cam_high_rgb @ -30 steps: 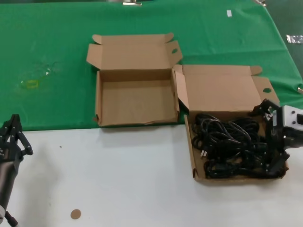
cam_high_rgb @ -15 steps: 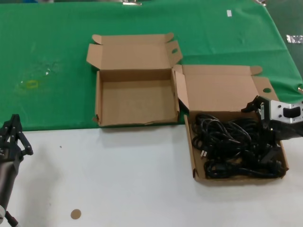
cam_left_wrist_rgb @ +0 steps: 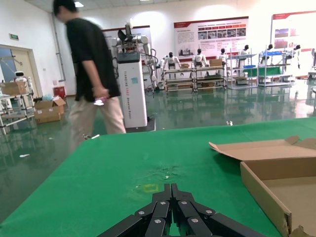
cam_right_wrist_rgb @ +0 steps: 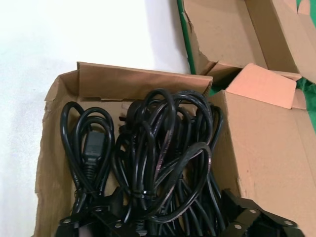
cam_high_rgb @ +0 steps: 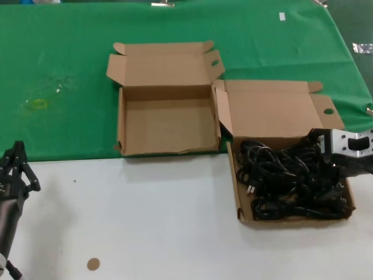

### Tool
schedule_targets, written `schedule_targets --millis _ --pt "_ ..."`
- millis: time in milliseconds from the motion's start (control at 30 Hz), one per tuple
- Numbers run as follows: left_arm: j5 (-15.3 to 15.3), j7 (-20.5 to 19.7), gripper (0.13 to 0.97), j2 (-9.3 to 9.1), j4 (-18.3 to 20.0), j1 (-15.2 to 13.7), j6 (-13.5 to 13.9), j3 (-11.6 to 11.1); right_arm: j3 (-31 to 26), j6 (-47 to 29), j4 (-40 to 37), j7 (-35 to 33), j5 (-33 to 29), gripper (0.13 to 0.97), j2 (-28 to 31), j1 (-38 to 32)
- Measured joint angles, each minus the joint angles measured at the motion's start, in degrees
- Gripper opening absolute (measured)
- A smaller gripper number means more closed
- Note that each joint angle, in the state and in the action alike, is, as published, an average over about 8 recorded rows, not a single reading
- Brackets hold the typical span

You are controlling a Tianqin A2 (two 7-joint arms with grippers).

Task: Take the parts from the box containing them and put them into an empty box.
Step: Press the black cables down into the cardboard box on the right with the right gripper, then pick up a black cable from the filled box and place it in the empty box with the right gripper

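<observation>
Cords: long thin black rubbery power cords w/ plug ends (cam_high_rgb: 288,181), all in a tangly pile inside the box on the robot's right. Right wrist view shows them coiled in loops (cam_right_wrist_rgb: 153,158), one fat plug lying near the box wall.
Full box: flat brown cardboard box w/ flap lid and round hole (cam_high_rgb: 274,111), sits partly on the white table top (cam_high_rgb: 145,216), lid open and leaning back onto the green cloth (cam_high_rgb: 70,52). Also seen up close (cam_right_wrist_rgb: 118,81).
Empty box: same kind of flat brown cardboard box (cam_high_rgb: 166,125), just beside the full one on its left, corners touching or almost. Lid open, nothing in it. Edge shows in left wrist view (cam_left_wrist_rgb: 266,182).
Right gripper: (cam_high_rgb: 326,154) at the far right side of the full box, down among the cords. Its fingers are fairly wide apart, partly hidden in the black pile, can't tell if they're moving.
Left gripper: (cam_high_rgb: 14,169) parked in the air at the left edge of the table, well apart from both boxes. Fingers pressed together, holding nothing (cam_left_wrist_rgb: 171,212).
Other: small round brown spot (cam_high_rgb: 93,264) on the white top near the front.
</observation>
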State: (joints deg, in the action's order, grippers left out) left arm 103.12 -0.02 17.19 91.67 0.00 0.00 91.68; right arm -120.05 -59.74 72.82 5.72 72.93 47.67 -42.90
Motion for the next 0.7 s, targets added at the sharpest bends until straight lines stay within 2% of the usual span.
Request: schedule_targets --millis 100,367,400,667,700 --pt "0.0 0.0 0.152 0.0 0.0 0.0 0.0 0.0 0.5 0.1 0.7 0.2 -0.3 0.752 0.1 0.7" --pt "0.0 0.0 0.152 0.0 0.0 0.0 0.0 0.0 1.7 0.4 2.3 0.7 -0.9 0.542 0.3 2.3" --pt "0.0 0.0 0.152 0.0 0.0 0.0 0.0 0.0 1.9 0.4 2.4 0.8 -1.0 0.542 0.4 2.4" --pt "0.0 0.0 0.152 0.0 0.0 0.0 0.0 0.0 2.9 0.2 4.2 1.3 -1.0 0.339 0.9 3.6" --pt "0.0 0.0 0.152 0.0 0.0 0.0 0.0 0.0 3.0 0.1 4.4 1.3 -1.0 0.339 1.0 3.7"
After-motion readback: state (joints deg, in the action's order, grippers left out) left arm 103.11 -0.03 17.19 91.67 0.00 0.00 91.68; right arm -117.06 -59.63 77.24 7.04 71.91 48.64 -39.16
